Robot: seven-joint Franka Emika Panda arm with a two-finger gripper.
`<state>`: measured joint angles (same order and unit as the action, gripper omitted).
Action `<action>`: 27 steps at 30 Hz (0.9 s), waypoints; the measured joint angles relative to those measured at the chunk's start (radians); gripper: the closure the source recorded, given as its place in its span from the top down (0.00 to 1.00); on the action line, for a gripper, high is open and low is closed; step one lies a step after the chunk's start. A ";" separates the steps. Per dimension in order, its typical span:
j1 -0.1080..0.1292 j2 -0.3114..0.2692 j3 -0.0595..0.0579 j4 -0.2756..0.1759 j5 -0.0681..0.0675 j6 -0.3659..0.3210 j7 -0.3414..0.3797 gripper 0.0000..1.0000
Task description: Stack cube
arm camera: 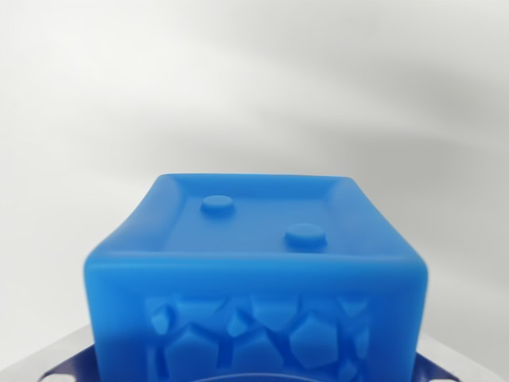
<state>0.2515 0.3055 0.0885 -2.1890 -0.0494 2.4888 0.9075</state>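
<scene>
Blue cube [254, 294] filled near centre of wrist view, hard against my camera, two-stud face up. Probably sat between my fingers for carrying to stack, but fingers out of sight: grip state, cannot tell. Beyond, blank pale surface [254, 87]; no second cube visible.

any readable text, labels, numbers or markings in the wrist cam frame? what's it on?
None: no words, brands or numbers are readable.
The blue cube carries only two raised round studs on its top face and an embossed cracked-stone pattern on its near face.
The background is plain and blurred.
</scene>
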 joint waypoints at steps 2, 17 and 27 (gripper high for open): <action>0.002 -0.006 0.001 -0.010 0.000 0.004 0.009 0.00; 0.024 -0.056 0.008 -0.101 0.002 0.044 0.085 0.00; 0.041 -0.090 0.013 -0.161 0.004 0.070 0.139 0.00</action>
<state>0.2925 0.2159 0.1014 -2.3497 -0.0450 2.5593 1.0462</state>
